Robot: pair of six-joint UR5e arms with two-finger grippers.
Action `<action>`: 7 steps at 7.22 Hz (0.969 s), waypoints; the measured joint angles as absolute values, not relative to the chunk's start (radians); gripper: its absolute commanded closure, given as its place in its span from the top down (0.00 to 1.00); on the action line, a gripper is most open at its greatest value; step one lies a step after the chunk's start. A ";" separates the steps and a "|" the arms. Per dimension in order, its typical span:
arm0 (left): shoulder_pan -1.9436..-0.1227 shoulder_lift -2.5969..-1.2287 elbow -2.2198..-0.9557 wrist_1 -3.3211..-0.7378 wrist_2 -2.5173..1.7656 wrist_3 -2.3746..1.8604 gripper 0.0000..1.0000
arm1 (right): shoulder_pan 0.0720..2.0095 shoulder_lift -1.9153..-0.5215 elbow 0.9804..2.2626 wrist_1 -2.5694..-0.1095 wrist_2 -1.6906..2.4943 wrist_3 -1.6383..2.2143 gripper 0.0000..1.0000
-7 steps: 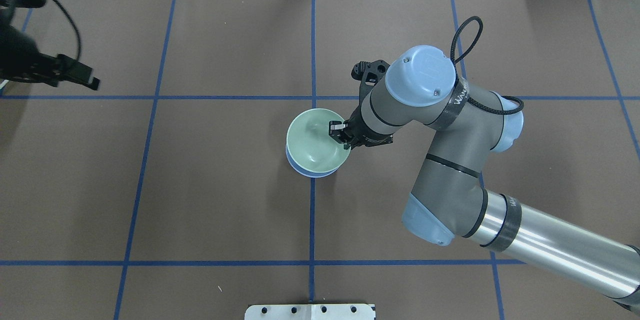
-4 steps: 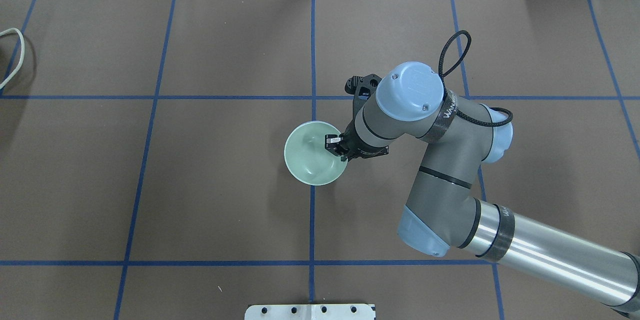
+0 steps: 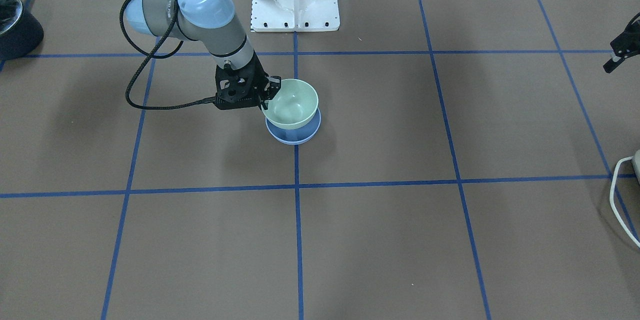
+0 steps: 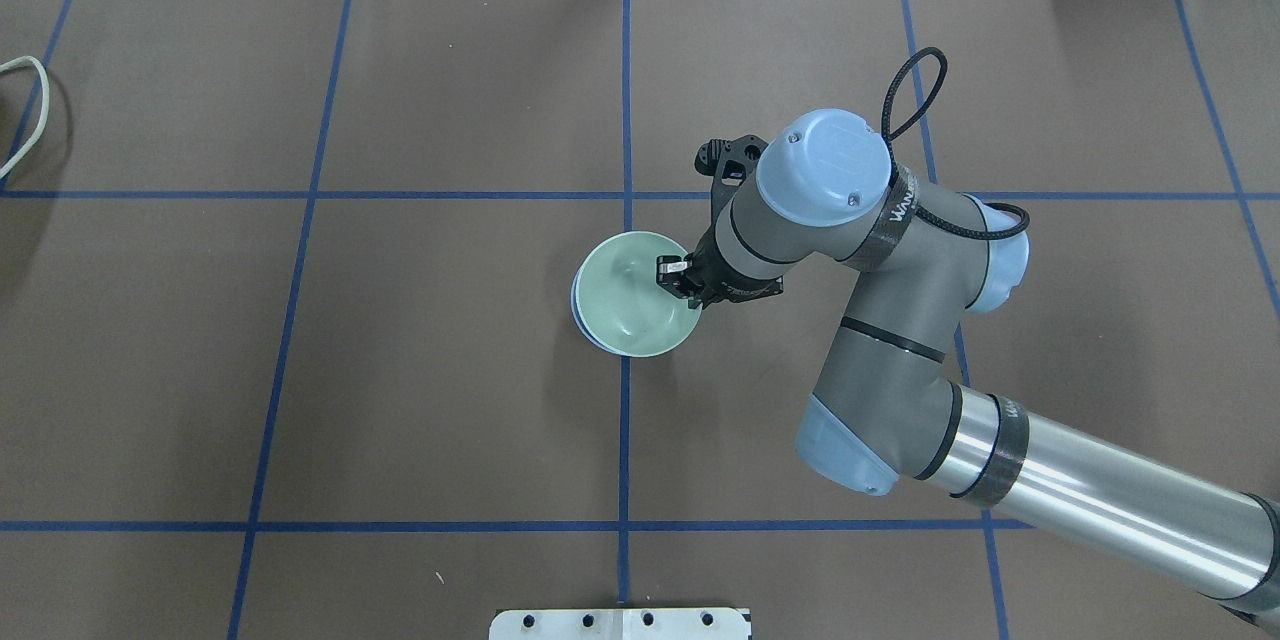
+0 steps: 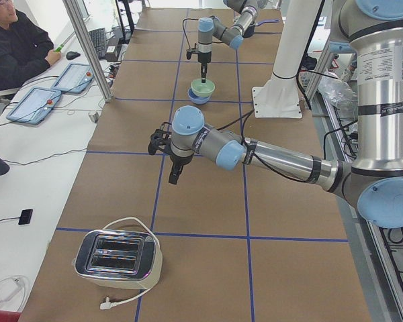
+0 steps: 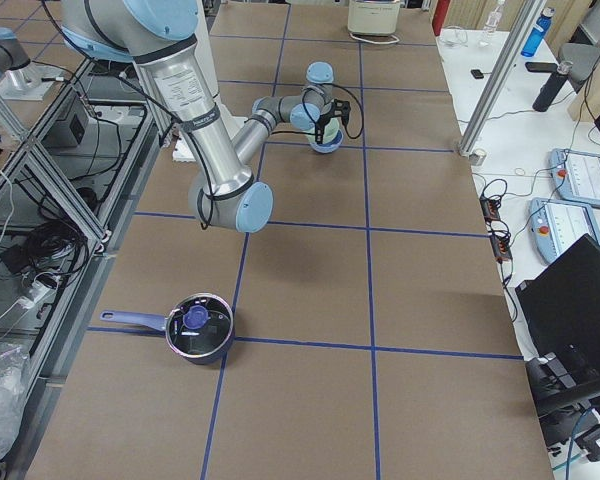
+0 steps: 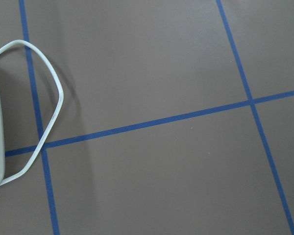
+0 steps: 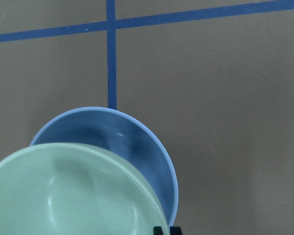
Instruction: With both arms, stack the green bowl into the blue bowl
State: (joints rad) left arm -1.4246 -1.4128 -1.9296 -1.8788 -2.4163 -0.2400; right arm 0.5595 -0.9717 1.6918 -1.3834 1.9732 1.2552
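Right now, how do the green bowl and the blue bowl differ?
Colour: the green bowl is mint, the blue bowl periwinkle. Hold: the right tool pinches the green bowl's rim; nothing grips the blue bowl. Height: the green bowl hangs off-centre over the blue bowl, which sits on the table. Both are round, plain, glossy.

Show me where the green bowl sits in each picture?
Front-facing: green bowl just left of centre, upper half.
Overhead: green bowl at centre.
Exterior left: green bowl top centre, far away.
Exterior right: green bowl top centre, small.
Left wrist: not in it.
Right wrist: green bowl bottom left.
Shared landmark: the blue bowl just beneath it.
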 measured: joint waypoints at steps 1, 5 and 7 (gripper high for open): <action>-1.427 -1.391 -1.929 -1.906 -2.417 -0.238 0.99 | 0.573 -0.964 1.679 -1.382 1.976 1.248 0.00; -1.433 -1.360 -1.928 -1.944 -2.417 -0.237 0.99 | 0.591 -0.922 1.634 -1.371 1.982 1.249 0.00; -1.434 -1.360 -1.927 -1.946 -2.417 -0.237 0.99 | 0.590 -0.919 1.618 -1.352 1.983 1.251 0.00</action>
State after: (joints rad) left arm -1.4336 -1.3597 -1.9267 -1.9463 -2.4166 -0.2369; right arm 0.5904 -0.9190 1.6183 -1.3518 1.9826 1.2511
